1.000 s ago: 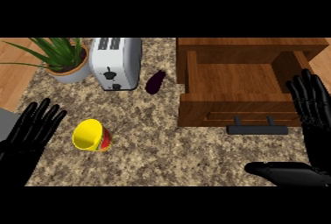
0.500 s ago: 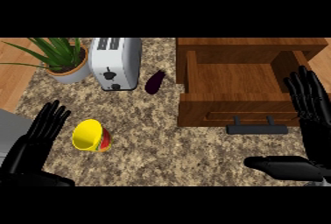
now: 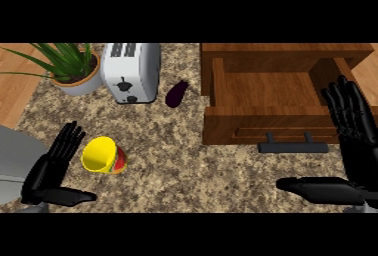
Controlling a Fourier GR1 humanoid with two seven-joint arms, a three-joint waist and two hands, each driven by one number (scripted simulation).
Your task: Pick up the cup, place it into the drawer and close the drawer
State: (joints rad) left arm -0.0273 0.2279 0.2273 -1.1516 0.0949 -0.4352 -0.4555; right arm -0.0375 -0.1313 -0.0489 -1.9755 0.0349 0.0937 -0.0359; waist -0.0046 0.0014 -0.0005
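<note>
Yellow plastic cup (image 3: 102, 155) stands upright on the speckled worktop (image 3: 192, 167) just right of the left hand (image 3: 52, 172), whose straight, spread fingers (image 3: 68, 139) should wrap its side before lifting toward the open wooden drawer (image 3: 258, 92).

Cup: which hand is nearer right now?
Left. The left hand is open, close beside the cup on its left. The right hand is open too, far off to the cup's right, at the right side of the open drawer.
</note>
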